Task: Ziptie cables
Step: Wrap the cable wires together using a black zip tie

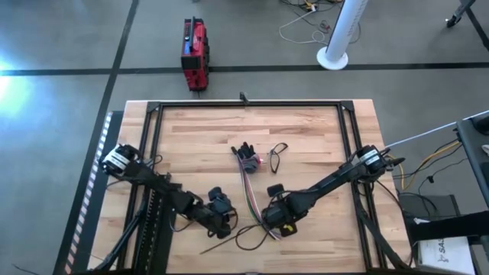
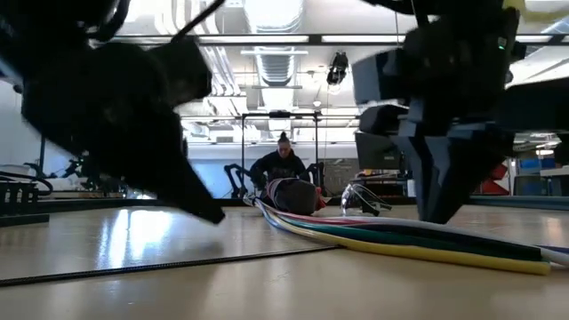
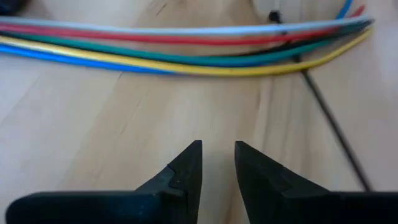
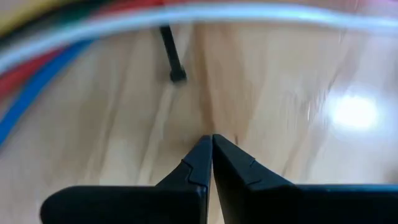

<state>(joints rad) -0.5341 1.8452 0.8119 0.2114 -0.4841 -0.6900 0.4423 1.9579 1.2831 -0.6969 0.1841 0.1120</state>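
Cables [image 1: 249,189] in mixed colours lie along the middle of the wooden table [image 1: 199,137], running from a dark work glove [image 1: 244,152] toward the near edge, where both arms work. The left gripper [image 1: 221,221] sits low beside the bundle's near end, its fingers [image 3: 186,168] parted by a narrow gap and holding nothing; its wrist view shows white, red, green, yellow and blue wires just ahead. The ziptie [image 1: 226,241], a thin dark strap, lies flat on the wood near the table's front edge, crossing under the wires; from above it is only a faint line, and its head end shows in the right wrist view [image 4: 177,74]. The right gripper [image 1: 276,224] hovers over the bundle's near end, fingers [image 4: 202,163] pressed together on nothing. A pair of safety glasses [image 1: 276,150] rests apart, beside the glove. At table height, both grippers are blurred dark shapes cut off by the frame, and a person [image 2: 283,163] sits far behind the table.
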